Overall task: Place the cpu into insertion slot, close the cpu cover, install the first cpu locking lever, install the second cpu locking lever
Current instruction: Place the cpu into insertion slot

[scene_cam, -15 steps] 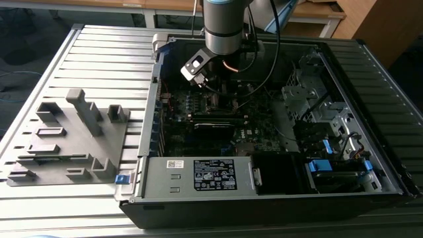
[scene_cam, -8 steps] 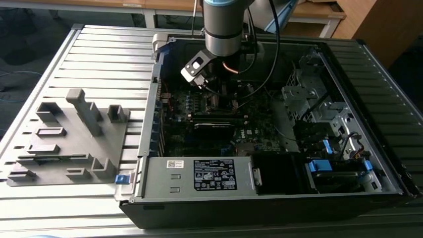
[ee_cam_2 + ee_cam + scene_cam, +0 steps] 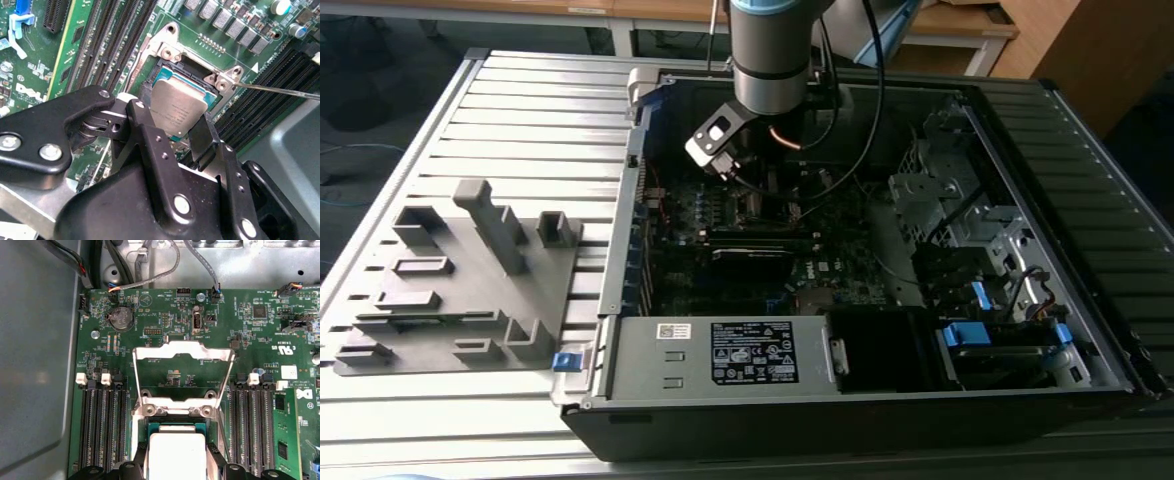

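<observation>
My gripper (image 3: 172, 111) is shut on the cpu (image 3: 177, 105), a flat square chip with a dull silver top, one black finger (image 3: 146, 100) on each of two opposite edges. The cpu sits right over the insertion slot (image 3: 196, 81), whose black inner edge and silver rim show around it. In the first wrist view the cpu (image 3: 177, 455) lies between the fingers of the gripper (image 3: 177, 460) over the slot (image 3: 172, 426). The cpu cover (image 3: 182, 351), a thin silver window frame, is swung open beyond the slot. In the exterior view the gripper (image 3: 750, 195) reaches down into the computer case.
Long black memory slots (image 3: 102, 430) flank the socket on both sides. A thin metal rod (image 3: 280, 91) sticks out from the socket's corner bracket. A labelled power supply (image 3: 754, 350) fills the case's near side. A grey fixture block (image 3: 454, 280) lies at the exterior view's left.
</observation>
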You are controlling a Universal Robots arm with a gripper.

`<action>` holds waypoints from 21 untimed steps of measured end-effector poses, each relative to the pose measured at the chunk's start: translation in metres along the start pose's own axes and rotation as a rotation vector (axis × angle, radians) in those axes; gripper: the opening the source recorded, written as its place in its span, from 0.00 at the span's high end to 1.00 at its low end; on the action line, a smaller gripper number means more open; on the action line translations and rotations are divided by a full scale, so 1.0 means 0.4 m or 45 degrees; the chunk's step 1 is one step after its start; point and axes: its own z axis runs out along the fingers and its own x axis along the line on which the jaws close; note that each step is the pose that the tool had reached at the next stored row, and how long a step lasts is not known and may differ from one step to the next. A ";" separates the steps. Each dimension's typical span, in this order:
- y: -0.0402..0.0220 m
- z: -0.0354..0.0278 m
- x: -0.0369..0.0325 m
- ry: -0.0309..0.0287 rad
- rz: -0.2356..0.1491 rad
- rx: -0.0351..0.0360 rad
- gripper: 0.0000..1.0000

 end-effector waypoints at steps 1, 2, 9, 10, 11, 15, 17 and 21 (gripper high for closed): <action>0.000 0.000 0.000 0.0001 0.000 -0.0001 0.46; 0.000 0.000 0.000 0.0003 0.000 -0.0003 0.46; -0.001 0.004 0.000 0.0000 0.000 -0.0039 0.46; 0.000 0.004 0.000 0.0003 0.000 -0.0040 0.46; 0.000 0.005 0.000 0.0002 0.000 -0.0040 0.46; 0.000 0.007 0.000 0.0004 0.000 -0.0045 0.46; 0.000 0.007 0.000 0.0001 0.000 -0.0046 0.46; 0.000 0.007 0.000 0.0002 0.000 -0.0047 0.46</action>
